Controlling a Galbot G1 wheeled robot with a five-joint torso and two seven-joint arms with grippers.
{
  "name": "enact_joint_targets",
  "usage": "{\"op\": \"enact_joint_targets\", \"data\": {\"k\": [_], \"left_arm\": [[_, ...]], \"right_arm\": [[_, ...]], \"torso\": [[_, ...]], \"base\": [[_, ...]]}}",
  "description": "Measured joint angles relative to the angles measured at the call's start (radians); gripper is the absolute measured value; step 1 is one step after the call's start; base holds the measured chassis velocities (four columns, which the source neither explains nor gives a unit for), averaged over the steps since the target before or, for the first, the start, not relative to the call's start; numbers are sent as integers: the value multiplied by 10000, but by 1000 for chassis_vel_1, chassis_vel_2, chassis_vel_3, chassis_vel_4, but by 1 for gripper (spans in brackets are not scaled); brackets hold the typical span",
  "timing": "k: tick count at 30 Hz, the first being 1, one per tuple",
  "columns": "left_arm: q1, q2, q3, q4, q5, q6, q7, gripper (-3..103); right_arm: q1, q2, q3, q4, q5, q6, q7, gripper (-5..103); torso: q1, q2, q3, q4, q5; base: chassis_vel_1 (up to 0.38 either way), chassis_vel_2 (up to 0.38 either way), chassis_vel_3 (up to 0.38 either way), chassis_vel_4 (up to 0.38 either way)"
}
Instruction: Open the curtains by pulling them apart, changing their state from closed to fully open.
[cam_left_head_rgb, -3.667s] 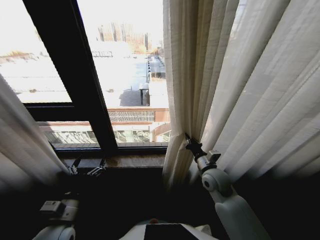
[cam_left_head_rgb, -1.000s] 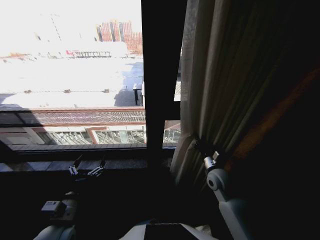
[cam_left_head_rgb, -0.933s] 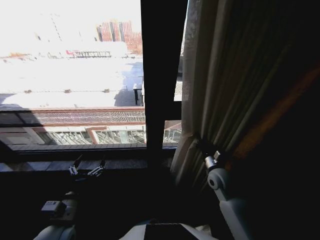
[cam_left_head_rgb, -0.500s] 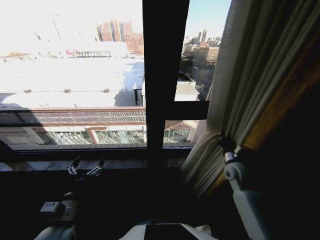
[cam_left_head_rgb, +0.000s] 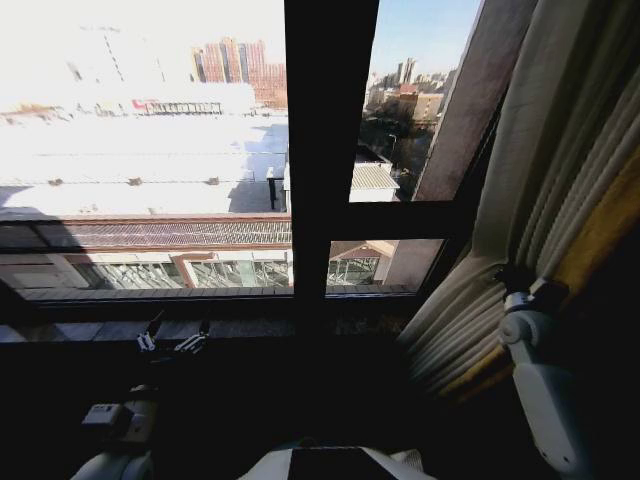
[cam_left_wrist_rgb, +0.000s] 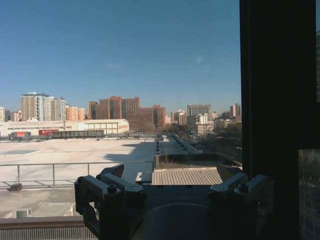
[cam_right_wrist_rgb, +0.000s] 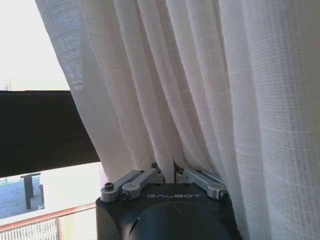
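A sheer cream curtain (cam_left_head_rgb: 560, 170) hangs bunched in pleats at the right side of the window. My right gripper (cam_left_head_rgb: 515, 279) is shut on its lower folds, arm stretched out to the right. In the right wrist view the fabric (cam_right_wrist_rgb: 200, 75) runs down between the closed fingers (cam_right_wrist_rgb: 137, 177) of that gripper (cam_right_wrist_rgb: 169, 175). My left gripper (cam_left_head_rgb: 172, 335) rests low at the left by the sill, open and holding nothing. In the left wrist view the left gripper (cam_left_wrist_rgb: 170, 175) faces the glass with its fingers spread.
A thick black window frame (cam_left_head_rgb: 325, 150) splits the glass, with a crossbar below the right pane. A dark stone sill (cam_left_head_rgb: 250, 328) runs along the bottom. A brown window reveal (cam_left_head_rgb: 470, 100) slants beside the curtain. City rooftops lie outside.
My right gripper has dragged the curtain well to the right, uncovering the right pane and the reveal. The left arm has not moved.
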Motion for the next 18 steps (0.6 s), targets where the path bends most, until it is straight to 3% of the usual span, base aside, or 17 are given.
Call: {"op": "enact_joint_targets", "data": {"k": [10,18], "left_arm": [[-160,39,57,-45,-21,184,0,100],[-334,92,16,76,-323,216,-20,100]], "right_arm": [[-1225,637,-1670,3061,-43,-589,-195,40],[-2344,883,-2287,4414,-1194,-652,-409,78]], "torso": [[0,0,-1,5,-3],[0,0,-1,4,-2]], "base": [[0,0,0,0],[0,0,0,0]]}}
